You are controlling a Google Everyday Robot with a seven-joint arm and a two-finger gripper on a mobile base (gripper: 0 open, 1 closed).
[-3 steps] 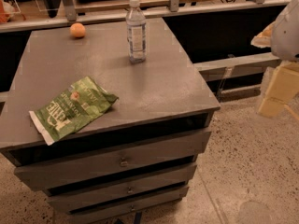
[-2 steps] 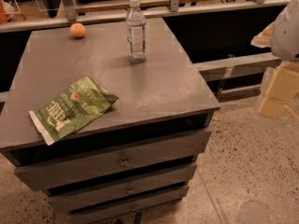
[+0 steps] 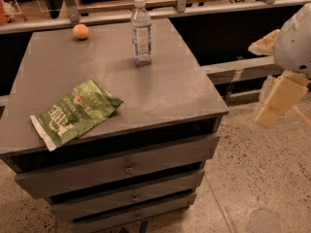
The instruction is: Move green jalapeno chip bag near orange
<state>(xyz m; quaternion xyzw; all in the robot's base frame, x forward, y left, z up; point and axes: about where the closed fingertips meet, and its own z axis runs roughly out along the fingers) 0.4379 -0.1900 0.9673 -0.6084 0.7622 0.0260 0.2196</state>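
The green jalapeno chip bag (image 3: pixel 77 112) lies flat near the front left of the grey cabinet top (image 3: pixel 160 89), its white sealed end pointing to the front left corner. The orange (image 3: pixel 80 31) sits at the far left corner of the top, well behind the bag. My gripper (image 3: pixel 275 103) hangs off the right side of the cabinet, over the floor, under the arm's white rounded housing (image 3: pixel 295 38). It is far from both the bag and the orange and holds nothing that I can see.
A clear plastic water bottle (image 3: pixel 141 31) stands upright at the back middle of the top, right of the orange. The cabinet has drawers (image 3: pixel 127 165) at its front. A rail and shelf (image 3: pixel 194 6) run behind it. Speckled floor (image 3: pixel 262 178) lies to the right.
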